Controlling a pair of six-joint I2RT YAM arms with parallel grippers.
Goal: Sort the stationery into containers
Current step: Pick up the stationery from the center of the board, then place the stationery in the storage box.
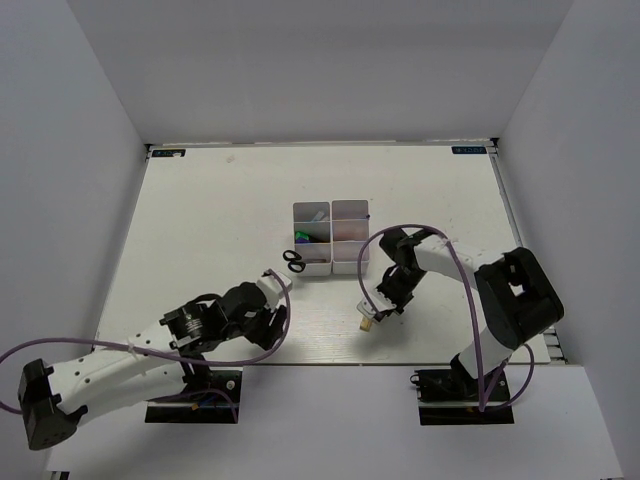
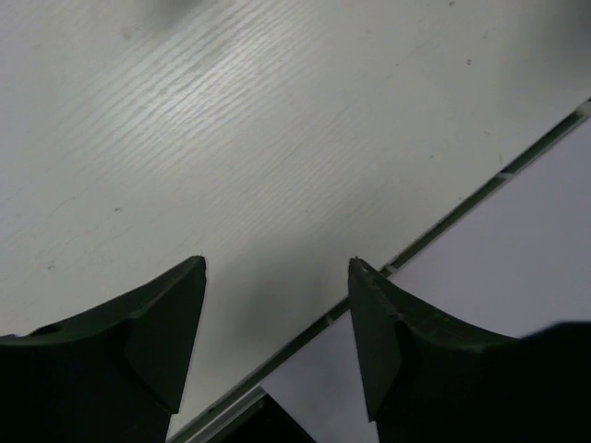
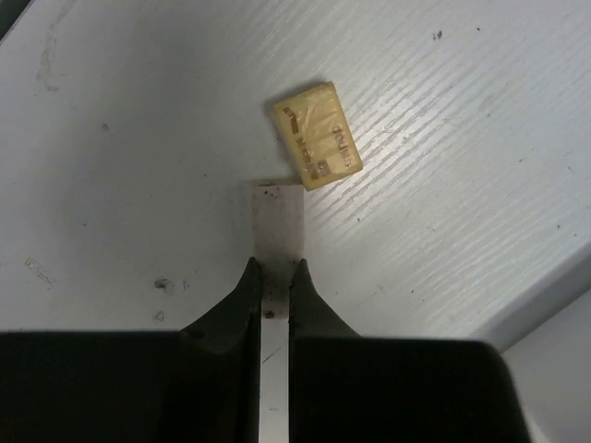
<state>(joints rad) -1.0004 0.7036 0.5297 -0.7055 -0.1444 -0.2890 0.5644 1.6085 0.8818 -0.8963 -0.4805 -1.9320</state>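
On the desk (image 1: 200,220) we see the containers (image 1: 331,240). The left end effector (image 2: 277,265) is apart; the right end effector (image 3: 275,265) is clamped on a white strip (image 3: 278,217). Scissors (image 1: 295,263) lie at the containers' 7 o'clock, tan eraser (image 3: 317,135) at the strip's 8 o'clock.

A white, faintly ridged worktop (image 1: 220,220), scuffed and flecked with dark specks, carried a block of small translucent white bins (image 1: 330,238) near its centre. Black scissors (image 1: 294,262) showed their handles at the block's near left corner; whether they lay on the worktop or in a bin could not be told. Nearer the front edge, well apart from the block, a tan eraser (image 3: 317,135) with printed lettering lay flat. Just beside it was a pale strip (image 3: 278,221), pinched in the right claw (image 3: 274,268); its contact with the worktop was unclear.
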